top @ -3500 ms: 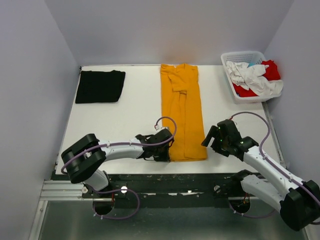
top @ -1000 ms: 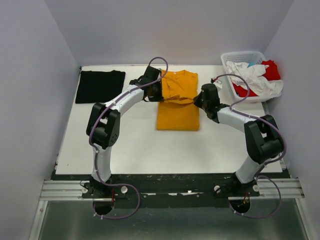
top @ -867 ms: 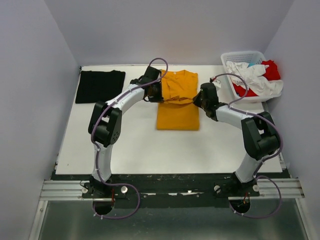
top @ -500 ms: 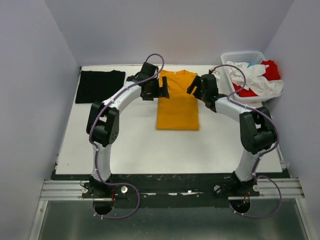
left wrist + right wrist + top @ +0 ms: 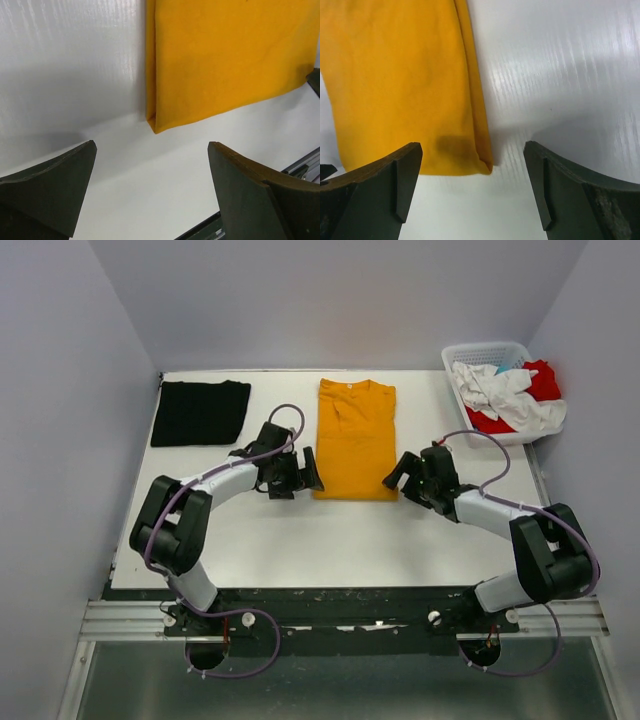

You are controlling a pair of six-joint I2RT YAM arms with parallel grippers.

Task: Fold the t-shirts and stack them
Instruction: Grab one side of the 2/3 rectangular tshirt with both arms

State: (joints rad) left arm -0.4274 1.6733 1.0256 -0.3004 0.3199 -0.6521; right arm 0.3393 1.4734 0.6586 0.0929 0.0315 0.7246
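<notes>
Left gripper [image 5: 303, 471] and right gripper [image 5: 398, 473] both gape empty beside the 6 o'clock corners of the orange shirt [image 5: 355, 440]; next, likely pinch those corners and fold toward 12 o'clock

The left arm [image 5: 215, 480] and right arm [image 5: 490, 512] have pale grey-white link shells joined by bulky, rounded black joint housings. A thin purplish cable [image 5: 283, 410] loops loosely outside each arm, and more of it curls just below the aluminium rail [image 5: 130, 620]. The left hand [image 5: 312, 472] and right hand [image 5: 398, 472] are black, each with two broad, matte, wedge-shaped fingers [image 5: 55, 180].
</notes>
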